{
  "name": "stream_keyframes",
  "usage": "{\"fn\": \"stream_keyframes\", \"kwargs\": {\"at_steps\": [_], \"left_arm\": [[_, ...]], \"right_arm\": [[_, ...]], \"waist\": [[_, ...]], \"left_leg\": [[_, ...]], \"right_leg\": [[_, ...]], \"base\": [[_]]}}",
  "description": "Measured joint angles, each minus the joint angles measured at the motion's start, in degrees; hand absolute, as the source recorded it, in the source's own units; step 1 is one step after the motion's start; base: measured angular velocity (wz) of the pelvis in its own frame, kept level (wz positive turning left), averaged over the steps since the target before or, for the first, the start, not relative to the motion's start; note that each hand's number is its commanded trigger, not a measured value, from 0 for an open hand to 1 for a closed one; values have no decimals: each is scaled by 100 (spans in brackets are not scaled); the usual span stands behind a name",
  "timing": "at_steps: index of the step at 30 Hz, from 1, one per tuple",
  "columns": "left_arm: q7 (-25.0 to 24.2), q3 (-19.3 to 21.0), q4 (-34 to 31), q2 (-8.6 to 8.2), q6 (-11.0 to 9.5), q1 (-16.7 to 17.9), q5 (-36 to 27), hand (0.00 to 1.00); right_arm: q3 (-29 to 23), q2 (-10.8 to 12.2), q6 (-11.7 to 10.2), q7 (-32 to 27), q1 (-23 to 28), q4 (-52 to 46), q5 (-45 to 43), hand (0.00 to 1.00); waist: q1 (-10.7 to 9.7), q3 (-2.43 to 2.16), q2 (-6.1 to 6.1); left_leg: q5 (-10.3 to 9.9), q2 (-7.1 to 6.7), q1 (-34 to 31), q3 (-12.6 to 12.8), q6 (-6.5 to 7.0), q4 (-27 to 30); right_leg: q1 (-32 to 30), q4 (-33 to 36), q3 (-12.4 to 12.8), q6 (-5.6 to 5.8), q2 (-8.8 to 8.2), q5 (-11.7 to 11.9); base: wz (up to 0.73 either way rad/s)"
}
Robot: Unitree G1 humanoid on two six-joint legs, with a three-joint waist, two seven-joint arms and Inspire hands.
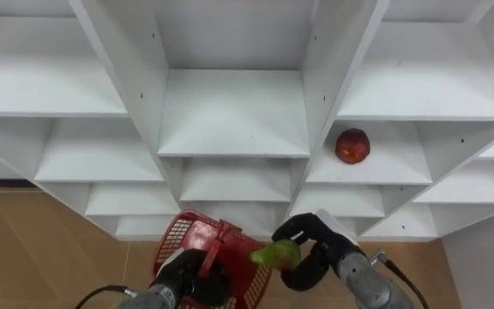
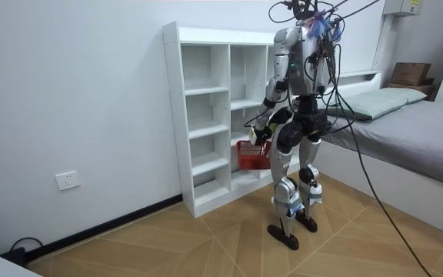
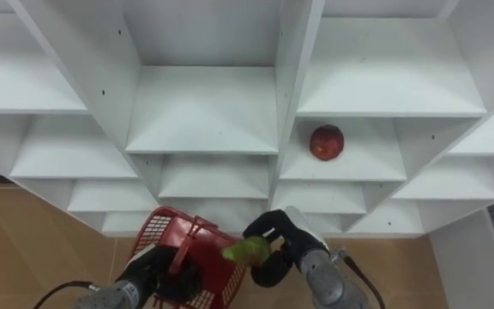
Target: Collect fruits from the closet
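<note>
A red plastic basket hangs low in front of the white closet, and my left hand is shut on its handle. My right hand is shut on a green fruit held just right of the basket's rim. A red apple rests on a shelf in the closet's right column, above my right hand. In the room view I stand facing the closet with the basket at hip height.
Wooden floor lies below the closet on the left. A white panel stands at the lower right. In the room view a bed sits behind me on the room view's right.
</note>
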Motion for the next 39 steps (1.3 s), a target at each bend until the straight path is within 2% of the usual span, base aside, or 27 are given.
{"fn": "stream_keyframes", "kwargs": {"at_steps": [12, 19, 26, 34, 39], "left_arm": [[0, -98, 0, -8, -1, -15, 2, 100], [-1, -154, -1, -36, -1, -31, 5, 100], [-1, -153, -1, -51, -1, -35, 5, 100], [-1, -132, -1, -209, -5, -170, 4, 100], [0, -146, -2, -230, -23, -177, 4, 100]], "right_arm": [[124, -16, -1, 5, -243, 250, 0, 100], [232, -24, -4, 7, -313, 256, 2, 100], [235, -23, -4, 7, -326, 256, 2, 100], [242, 42, -4, 9, -338, 255, 6, 100], [262, 136, -8, 8, -373, 482, 38, 100]], "waist": [[58, 30, 61], [119, 23, 116], [126, 23, 117], [147, 21, 122], [160, 21, 121]], "left_leg": [[0, -12, -25, -38, 0, 10], [0, -10, -39, -82, 0, 8], [0, -16, -41, -147, 0, 38], [0, -7, -115, -205, 0, 155], [0, -16, -94, -204, 0, 159]], "right_leg": [[-12, -15, -4, 0, 9, -1], [-1, -15, -68, 0, 4, -1], [38, -15, -125, 0, -1, -1], [48, 7, -163, -4, -10, 1], [72, 7, -159, -6, -9, 3]], "base": [[0], [4], [3], [5], [0]]}}
